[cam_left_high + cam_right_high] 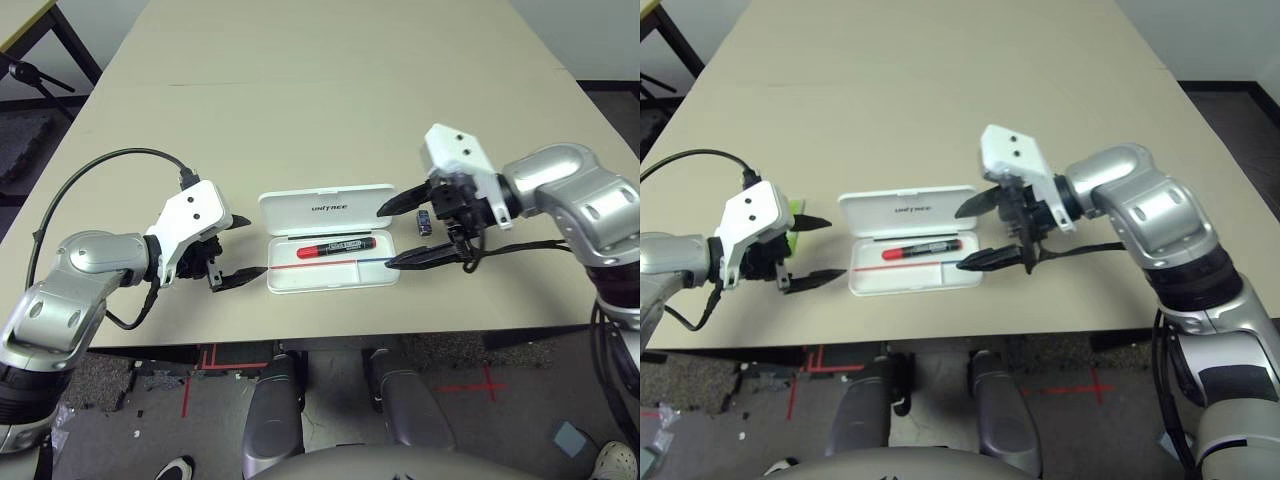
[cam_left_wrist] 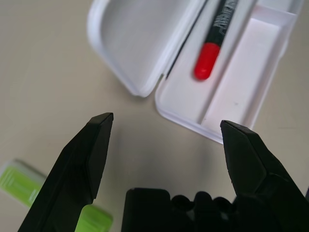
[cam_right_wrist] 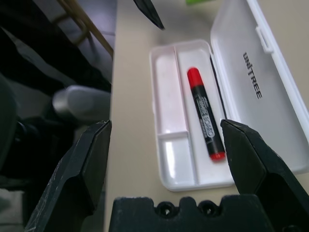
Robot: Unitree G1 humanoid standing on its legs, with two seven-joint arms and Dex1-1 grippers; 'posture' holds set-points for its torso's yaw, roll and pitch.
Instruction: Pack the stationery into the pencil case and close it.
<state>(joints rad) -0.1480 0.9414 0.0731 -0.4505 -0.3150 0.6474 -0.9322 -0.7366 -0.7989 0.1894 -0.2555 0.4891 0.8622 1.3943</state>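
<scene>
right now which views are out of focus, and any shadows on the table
Left wrist view: the left tool and lime-green highlighter look soft, the red marker sharper. Right wrist view: near fingers soft, pencil case lettering readable. Left eye view: faint shadow beside the case.

The left gripper (image 2: pixel 164 133) hangs above the beige table (image 2: pixel 48 72) with its two black fingers (image 2: pixel 84 164) wide apart and nothing between them. Beyond the fingers lies the white pencil case (image 2: pixel 140 43), open, its lid tipped back at a slant. The red marker (image 2: pixel 212 48) rests inside the tray. The lime-green highlighter (image 2: pixel 19 186) lies on the table, partly hidden behind one finger.
</scene>
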